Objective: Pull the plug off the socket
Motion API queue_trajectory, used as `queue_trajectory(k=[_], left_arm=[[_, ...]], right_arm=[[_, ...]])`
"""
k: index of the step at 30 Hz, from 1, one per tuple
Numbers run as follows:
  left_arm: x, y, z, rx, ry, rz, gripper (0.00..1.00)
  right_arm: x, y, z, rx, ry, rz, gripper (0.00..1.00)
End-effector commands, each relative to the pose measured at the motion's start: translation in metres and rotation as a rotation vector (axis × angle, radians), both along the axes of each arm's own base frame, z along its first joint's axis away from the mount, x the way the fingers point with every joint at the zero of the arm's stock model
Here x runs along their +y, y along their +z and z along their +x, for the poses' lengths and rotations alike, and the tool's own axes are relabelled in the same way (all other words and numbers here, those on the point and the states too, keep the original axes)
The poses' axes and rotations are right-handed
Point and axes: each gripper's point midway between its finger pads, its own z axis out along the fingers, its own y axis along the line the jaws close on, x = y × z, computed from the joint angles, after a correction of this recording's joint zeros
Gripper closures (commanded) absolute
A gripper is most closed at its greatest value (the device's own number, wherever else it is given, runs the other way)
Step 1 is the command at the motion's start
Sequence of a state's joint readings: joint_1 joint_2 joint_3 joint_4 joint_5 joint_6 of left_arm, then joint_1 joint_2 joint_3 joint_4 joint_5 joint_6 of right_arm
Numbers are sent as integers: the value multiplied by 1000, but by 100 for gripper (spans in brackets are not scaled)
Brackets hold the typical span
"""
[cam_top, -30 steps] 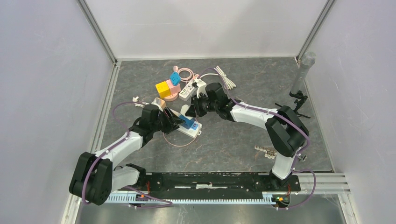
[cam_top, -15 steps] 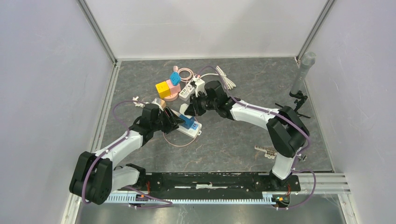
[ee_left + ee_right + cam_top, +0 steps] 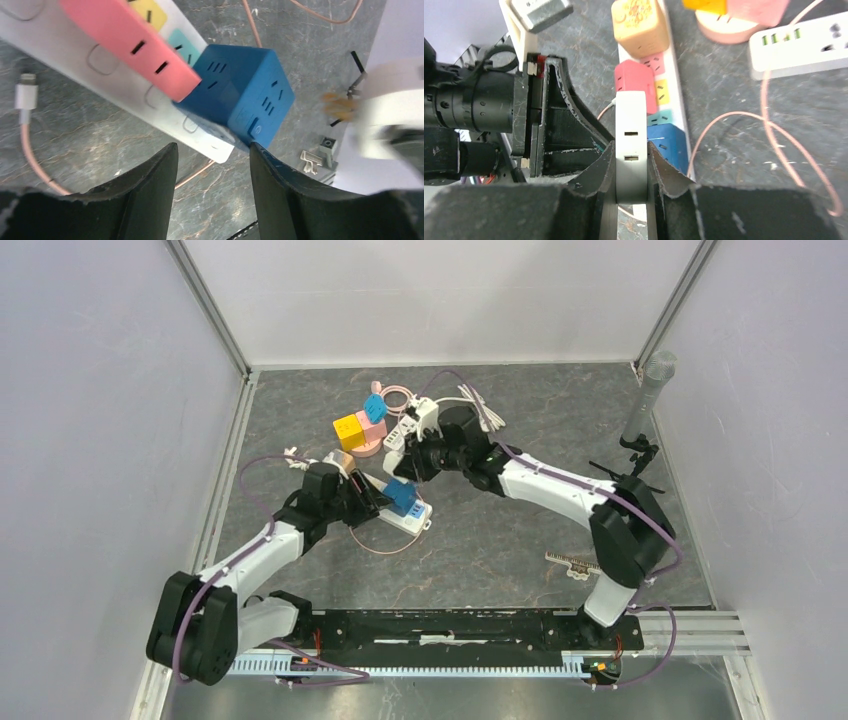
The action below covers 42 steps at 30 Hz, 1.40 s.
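Note:
A white power strip (image 3: 415,519) lies on the grey floor with a tan cube (image 3: 640,22), a pink plug (image 3: 634,80) and a blue cube adapter (image 3: 403,496) in it. My right gripper (image 3: 630,150) is shut on a flat white plug (image 3: 630,125) and holds it above the strip, clear of the sockets. In the left wrist view the white plug (image 3: 395,110) is blurred at the right with its orange prongs bare. My left gripper (image 3: 212,150) is open, low by the strip's near end (image 3: 215,145), with nothing between the fingers.
A second white strip (image 3: 799,47) and yellow and pink cubes on a round pink base (image 3: 358,430) sit behind. A thin pink cable (image 3: 769,130) loops on the floor. A microphone (image 3: 650,390) stands at the right wall. A small comb-like clip (image 3: 570,562) lies front right.
My right gripper has risen with the white plug in it. My left gripper has stayed by the strip.

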State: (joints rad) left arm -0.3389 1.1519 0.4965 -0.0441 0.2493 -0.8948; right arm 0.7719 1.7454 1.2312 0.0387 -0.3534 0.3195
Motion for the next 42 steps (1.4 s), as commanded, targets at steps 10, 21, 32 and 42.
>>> queue_trajectory(k=[10,21,32,42], left_arm=[[53,79,-16,-166,34,262,21],[62,113,-64,-213,-27,254,0],[69,113,-77,-199,-51,290,0],[70,111,-80,-185,-79,316,0]], right_arm=[[-151,82,60,-486,-597,-281,100],[-290,-4,86,-327,-985,-745,96],[-335,-92,90,-156,-948,-1024,92],[-319,-126,81,-49,-858,-963,39]])
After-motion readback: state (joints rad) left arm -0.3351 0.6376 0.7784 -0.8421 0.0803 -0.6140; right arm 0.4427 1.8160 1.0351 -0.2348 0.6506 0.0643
